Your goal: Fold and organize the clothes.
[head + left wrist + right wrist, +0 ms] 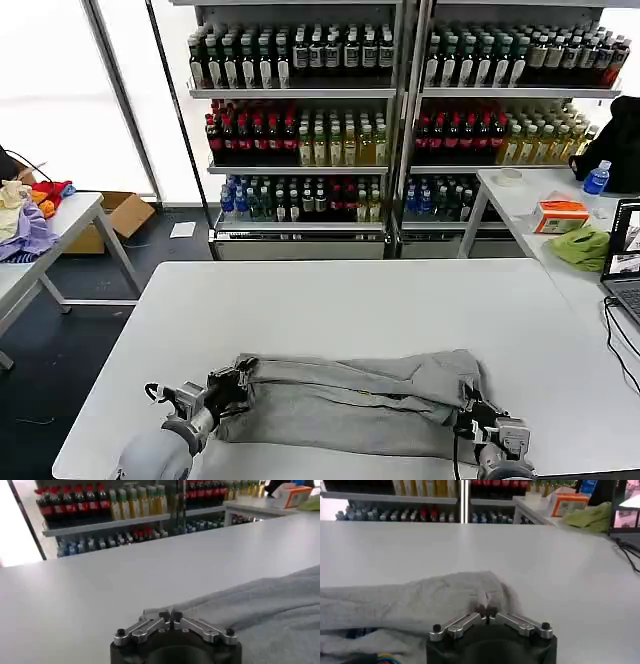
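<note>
One light grey shirt [350, 395] lies bunched into a long band across the near part of the white table [350, 300]. At the band's left end my left gripper [235, 385] is shut on the cloth. In the left wrist view its fingertips meet at the shirt's corner [170, 616], and the grey fabric [270, 605] runs off to one side. My right gripper [478, 412] is shut on the band's right end. In the right wrist view it pinches puckered cloth [486, 614]. A bit of multicoloured print [385, 657] peeks out under the shirt [420, 597].
Shelves of bottles [400, 120] stand behind the table. The side table on the right carries a green cloth [583, 245], an orange box [560, 212] and a laptop [625, 260]. A lilac, red and yellow garment pile [30, 215] lies on the left table.
</note>
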### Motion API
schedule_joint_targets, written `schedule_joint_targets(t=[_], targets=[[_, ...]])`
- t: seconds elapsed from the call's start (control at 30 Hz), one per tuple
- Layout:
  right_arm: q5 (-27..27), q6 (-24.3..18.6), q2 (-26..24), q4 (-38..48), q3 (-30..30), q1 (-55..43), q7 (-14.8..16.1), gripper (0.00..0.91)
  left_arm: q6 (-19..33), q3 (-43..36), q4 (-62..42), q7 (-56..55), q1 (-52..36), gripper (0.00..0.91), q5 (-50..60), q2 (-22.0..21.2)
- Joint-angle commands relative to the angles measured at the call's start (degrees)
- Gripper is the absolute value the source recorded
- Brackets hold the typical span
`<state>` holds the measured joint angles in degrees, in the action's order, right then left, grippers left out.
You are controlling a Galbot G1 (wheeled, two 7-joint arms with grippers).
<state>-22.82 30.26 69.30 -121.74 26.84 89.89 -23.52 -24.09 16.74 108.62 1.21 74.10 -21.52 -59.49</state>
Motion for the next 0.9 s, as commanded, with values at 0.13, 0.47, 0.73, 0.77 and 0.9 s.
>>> schedule_joint_targets(t=[0.13, 0.47, 0.73, 0.77, 0.9], targets=[[3.75, -0.86, 0.77, 2.63, -1.39, 1.16, 0.08, 0.907, 0.59, 0.59, 3.83, -0.51, 1.24, 0.907, 3.91, -1.42], [5.30, -4.04, 0.14, -9.21, 5.39, 3.79, 0.52, 0.907, -0.84, 5.22, 8.30, -3.37, 3.50, 0.907, 4.06, -4.29], [5.06, -4.44, 0.54, -12.89, 7.35, 2.13, -0.06, 0.907, -3.81, 6.54, 7.42, -7.65, 6.28, 0.907, 0.81, -10.42], [5.09, -4.51, 0.57, -12.60, 7.04, 1.99, -0.13, 0.907, -3.80, 6.49, 7.26, -7.65, 6.40, 0.907, 0.63, -11.13], [5.15, -4.74, 0.46, -12.05, 6.42, 1.88, 0.01, 0.907, -3.80, 6.60, 5.69, -7.73, 6.54, 0.907, -0.22, -12.61]])
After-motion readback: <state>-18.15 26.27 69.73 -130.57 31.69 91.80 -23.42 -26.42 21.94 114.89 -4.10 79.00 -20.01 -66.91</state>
